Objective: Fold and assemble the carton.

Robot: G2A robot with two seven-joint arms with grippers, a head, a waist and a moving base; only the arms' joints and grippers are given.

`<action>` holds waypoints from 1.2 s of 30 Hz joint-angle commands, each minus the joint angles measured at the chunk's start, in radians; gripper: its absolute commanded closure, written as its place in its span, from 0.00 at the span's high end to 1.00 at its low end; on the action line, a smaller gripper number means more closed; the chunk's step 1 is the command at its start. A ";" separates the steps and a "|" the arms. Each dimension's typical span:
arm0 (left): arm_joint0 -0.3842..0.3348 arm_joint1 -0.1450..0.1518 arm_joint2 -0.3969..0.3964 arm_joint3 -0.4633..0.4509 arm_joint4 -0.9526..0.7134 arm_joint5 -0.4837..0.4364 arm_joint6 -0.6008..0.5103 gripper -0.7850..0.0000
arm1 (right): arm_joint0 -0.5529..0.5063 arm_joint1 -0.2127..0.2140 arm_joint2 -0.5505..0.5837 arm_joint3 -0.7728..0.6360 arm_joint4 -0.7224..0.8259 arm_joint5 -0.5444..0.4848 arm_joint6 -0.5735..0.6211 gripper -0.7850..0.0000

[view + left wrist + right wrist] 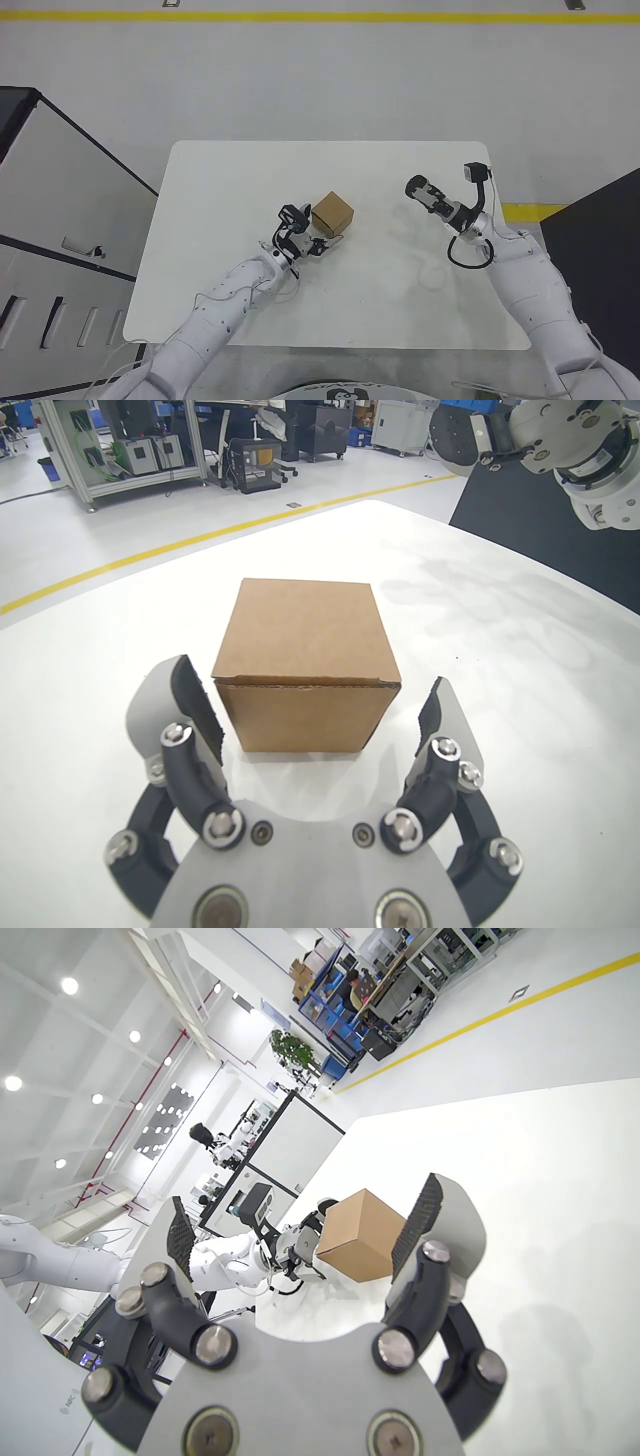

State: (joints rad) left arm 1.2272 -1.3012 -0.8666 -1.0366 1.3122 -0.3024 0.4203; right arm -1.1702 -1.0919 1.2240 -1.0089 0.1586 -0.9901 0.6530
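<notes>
A small brown carton (332,212) stands closed as a cube near the middle of the white table (240,170). In the left wrist view the carton (305,670) sits just ahead of my left gripper (320,710), whose fingers are open on either side of its near face without touching it. From above, the left gripper (312,240) is right beside the carton's near-left corner. My right gripper (412,186) is raised above the table's right part, open and empty; in its own view the right gripper (300,1223) points toward the carton (360,1235) farther off.
A grey cabinet (50,200) stands left of the table and a dark panel (600,240) to its right. A yellow floor line (320,16) runs beyond the far edge. Bare tabletop (400,300) lies around the carton.
</notes>
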 commanded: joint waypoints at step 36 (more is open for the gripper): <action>-0.062 -0.061 0.037 0.158 -0.036 0.032 0.071 1.00 | 0.000 0.000 0.000 0.000 0.000 0.000 0.000 1.00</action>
State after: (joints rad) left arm 1.1659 -1.3615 -0.8301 -0.8806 1.2761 -0.2695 0.4918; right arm -1.1702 -1.0919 1.2240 -1.0089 0.1586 -0.9901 0.6529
